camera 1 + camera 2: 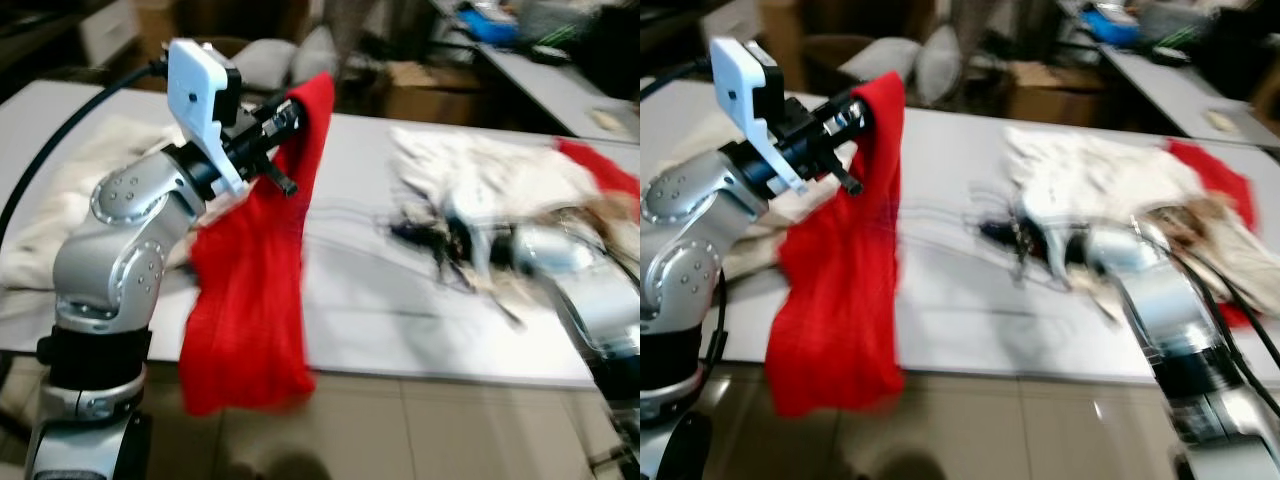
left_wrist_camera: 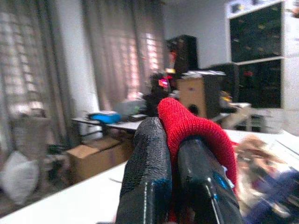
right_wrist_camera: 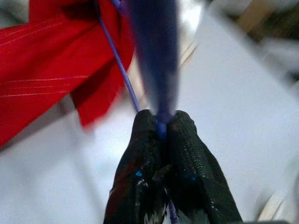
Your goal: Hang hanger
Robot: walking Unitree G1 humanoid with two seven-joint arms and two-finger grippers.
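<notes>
Left end effector (image 1: 290, 115): raised above the near edge of the white worktop (image 1: 400, 340); fingers (image 2: 149, 163) clamped on the upper fold of a red knit garment (image 1: 255, 300). Garment draped over the fingertips, hanging free past the worktop edge toward the floor; held high, apparently to let the cloth fall open and clear of the surface.

Right end effector (image 3: 161, 128): fingers pressed together on a thin blue-purple hanger (image 3: 156, 56); a wire-like strand (image 3: 119, 65) of the same colour running from the grip toward red cloth (image 3: 46, 56) behind. Hanger thus in the right grip, low over the worktop on the robot's right, beside the pile of white clothes (image 1: 480, 180). Exact shape of the hanger blurred, not resolved.

Other stock: cream cloth (image 1: 60, 210) on the worktop at left; second red item (image 1: 605, 175) at far right; cardboard box (image 1: 425, 90) and a further desk (image 1: 560, 90) behind.

Judged stage: garment and hanger each secured in separate hands, well apart; joining of the two, and the hanging itself, not yet done. Rail or hook for hanging not identified.
</notes>
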